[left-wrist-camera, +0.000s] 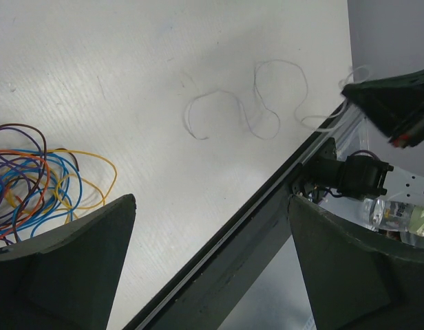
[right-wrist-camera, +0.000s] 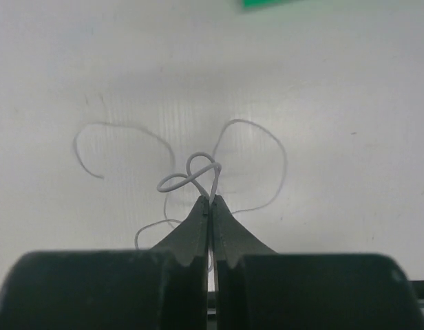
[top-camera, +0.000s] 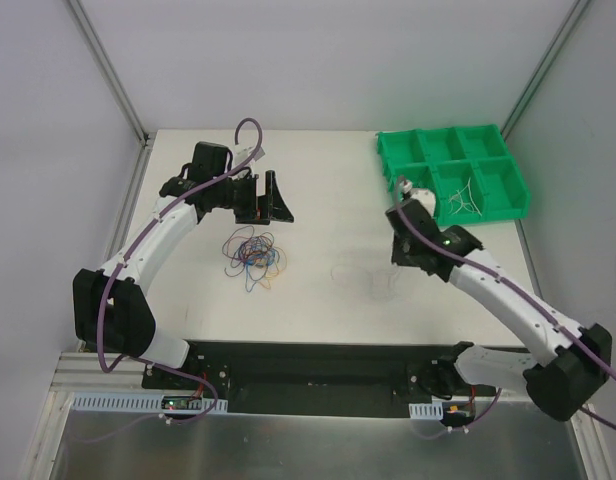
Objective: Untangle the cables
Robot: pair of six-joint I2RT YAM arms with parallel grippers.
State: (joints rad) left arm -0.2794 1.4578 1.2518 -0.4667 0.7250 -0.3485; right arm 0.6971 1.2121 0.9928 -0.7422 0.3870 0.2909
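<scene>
A tangle of thin blue, orange, yellow, red and dark cables (top-camera: 253,255) lies on the white table left of centre; it also shows in the left wrist view (left-wrist-camera: 40,182). My left gripper (top-camera: 266,212) hangs open and empty just behind the tangle, its jaws wide apart in its own view (left-wrist-camera: 212,201). A single white cable (right-wrist-camera: 198,168) lies in loose loops on the table (left-wrist-camera: 232,113). My right gripper (right-wrist-camera: 210,199) is shut on a loop of the white cable, right of table centre (top-camera: 400,255).
A green divided bin (top-camera: 388,150) stands at the back right, with a few white wires (top-camera: 463,195) in one compartment. The table's black front edge (left-wrist-camera: 253,220) runs close to the white cable.
</scene>
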